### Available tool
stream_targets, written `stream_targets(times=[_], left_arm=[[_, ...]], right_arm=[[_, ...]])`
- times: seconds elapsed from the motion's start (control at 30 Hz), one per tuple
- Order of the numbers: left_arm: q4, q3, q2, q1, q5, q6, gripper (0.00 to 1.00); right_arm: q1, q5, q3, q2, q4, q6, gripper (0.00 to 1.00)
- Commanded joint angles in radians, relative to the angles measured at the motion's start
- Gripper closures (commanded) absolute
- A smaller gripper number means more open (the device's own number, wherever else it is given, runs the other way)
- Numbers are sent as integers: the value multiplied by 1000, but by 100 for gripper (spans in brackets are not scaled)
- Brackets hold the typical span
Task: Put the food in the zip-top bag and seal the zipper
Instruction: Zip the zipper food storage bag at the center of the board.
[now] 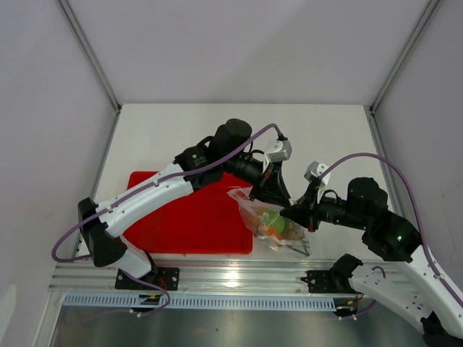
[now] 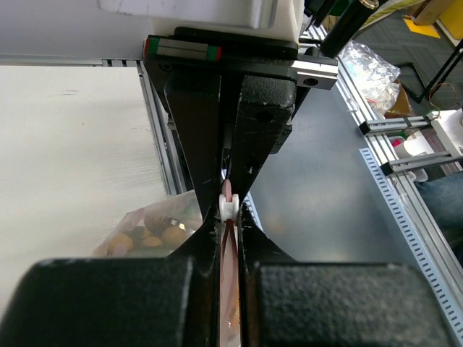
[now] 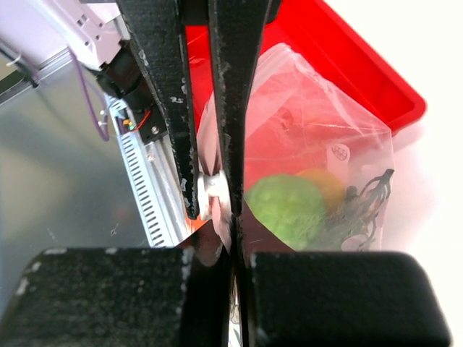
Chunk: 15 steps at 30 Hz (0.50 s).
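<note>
From above, the left gripper [image 1: 278, 199] and right gripper [image 1: 295, 213] meet tip to tip over the zip-top bag [image 1: 252, 206]. The bag hangs above the red tray's [image 1: 181, 220] right edge and the table [image 1: 173, 137], with a green ball [image 1: 269, 219] and a yellow-orange ball [image 1: 279, 230] inside. Neither grip can be read here.

The left wrist view shows its fingers pinched narrow on the pinkish zipper [image 2: 230, 249] beside a white slider [image 2: 228, 207], with tan balls [image 2: 148, 237] in the bag.

The right wrist view shows its fingers clamped on the bag's film, and green stalks [image 3: 362, 202] inside.
</note>
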Motion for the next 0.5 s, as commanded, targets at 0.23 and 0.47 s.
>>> stream_targets(times=[0.23,0.47], left_arm=[[-68,55,36,13,4,-7,99],[-131,48,42,16,-132,20,99]], right_arm=[[-1,120,-38,-69,184,97,100],[-1,127,-73,-90,258,192,100]])
